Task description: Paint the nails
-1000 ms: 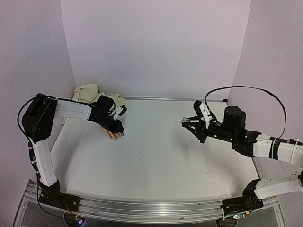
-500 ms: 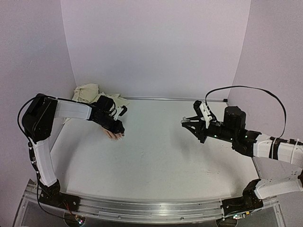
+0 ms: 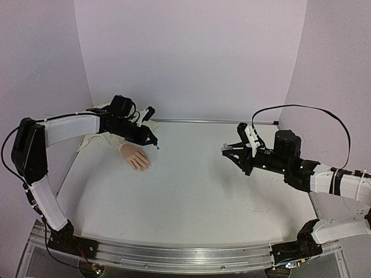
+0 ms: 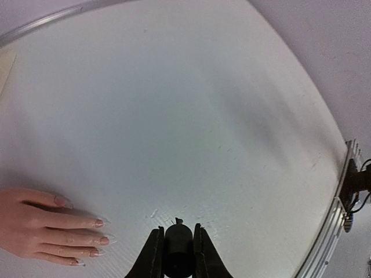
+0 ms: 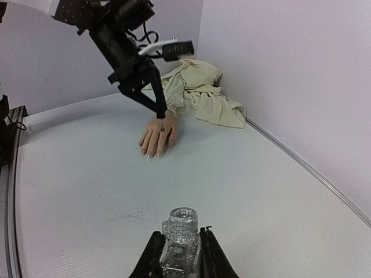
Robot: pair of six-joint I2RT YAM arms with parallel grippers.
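One white tabletop (image 3: pixel 203 197) is carrying everything, and its near edge is running out of the wrist views. Two arms are reaching over it. The left arm (image 3: pixel 69 126) is stretching in beside the mannequin hand (image 3: pixel 137 157), and the right arm (image 3: pixel 342 185) is hanging well apart from that hand, across the bare middle.

A cream cloth sleeve (image 5: pixel 200 92) is lying crumpled behind the mannequin hand, at its wrist. From above, the left arm is covering most of it, but the join between sleeve and wrist is staying visible. The mannequin hand is lying palm down and flat, and in the left wrist view its wrist end is being cut off by the frame edge.

The left tool (image 4: pixel 177 234) is hovering just beside the mannequin hand's fingertips, gripping a dark brush cap (image 4: pixel 178 250) tightly. Its fingers are covering the cap's sides. The right tool (image 5: pixel 179 234), far from the mannequin hand, is clamping a small polish bottle (image 5: pixel 180 219); the glittery open neck and upper body are showing, the lower body sitting out of frame below.

A tiny brush tip (image 4: pixel 177 220) is poking out of the cap, apart from the mannequin hand. The nails (image 4: pixel 99 222) are sitting on that hand's fingertips, long and pale, with no coloured coating to be made out.
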